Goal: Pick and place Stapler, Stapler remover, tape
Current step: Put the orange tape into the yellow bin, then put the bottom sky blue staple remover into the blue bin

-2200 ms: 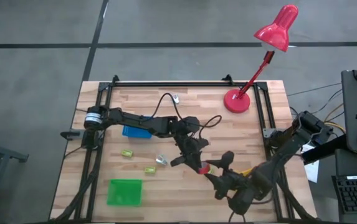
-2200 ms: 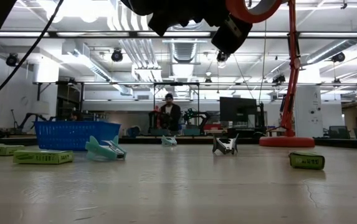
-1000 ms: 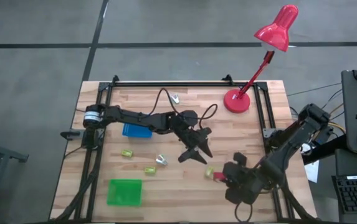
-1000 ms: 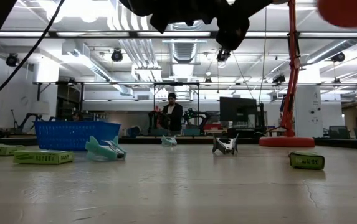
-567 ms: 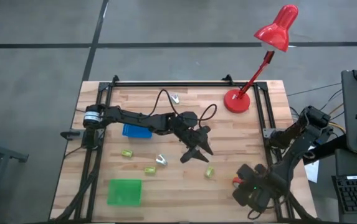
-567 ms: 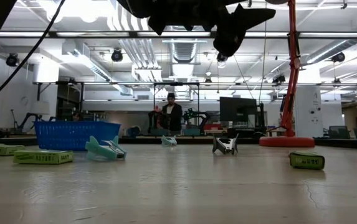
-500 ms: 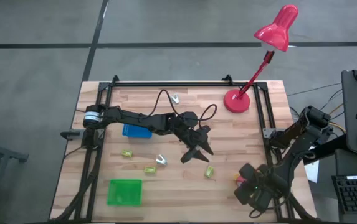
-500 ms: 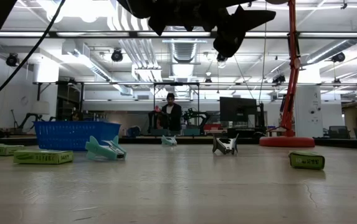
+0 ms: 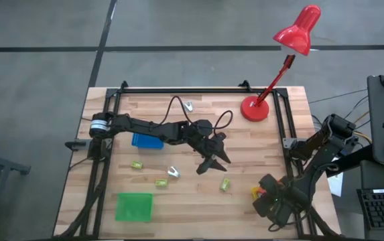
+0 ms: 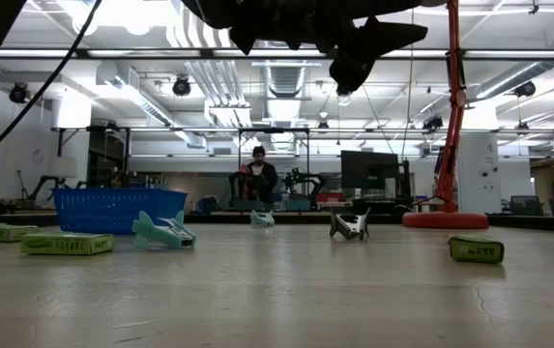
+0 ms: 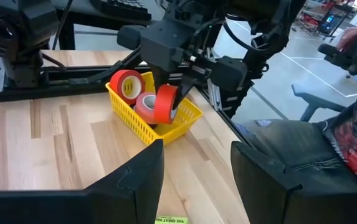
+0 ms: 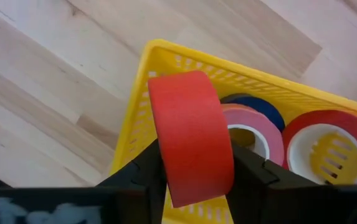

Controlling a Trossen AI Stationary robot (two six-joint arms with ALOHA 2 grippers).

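My right gripper is at the table's near right, shut on a red tape roll over a yellow basket. In the basket lie a red roll, a pale red roll and a blue roll. My left gripper hovers open over the table's middle with nothing between its fingers. Three stapler removers lie on the wood. I cannot make out a stapler. My right gripper pinches the red tape roll between its two fingers, one on each flat side face. The fingers point down from above. The roll stands on edge below them, its lower part down inside the basket's rim; whether it rests there I cannot tell.
Small green boxes lie about the middle. A blue basket stands at the left, a green container at the near left, a red lamp's base at the far right. A person stands far behind the table.
My right gripper has carried the red tape roll toward the table's right edge, from beside the green box to over the yellow basket, and holds it there on edge.
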